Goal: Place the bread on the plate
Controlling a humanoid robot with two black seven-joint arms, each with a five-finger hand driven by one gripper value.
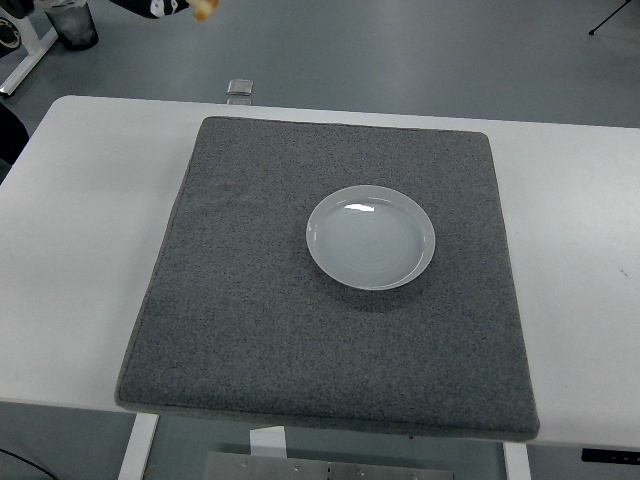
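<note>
Golden-brown bread (205, 10) shows at the top edge, gripped by the black left hand (160, 7), mostly out of view. Well below and right of the hand, the round white ceramic plate (371, 237) sits on the grey felt mat (250, 320) on the white tabletop (80, 250).

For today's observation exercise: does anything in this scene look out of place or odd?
Yes. The bread is barely visible at the picture's top edge, held high by the left robot hand, far from the plate. The plate sits empty on the grey mat. Nothing looks spilled or damaged.
</note>
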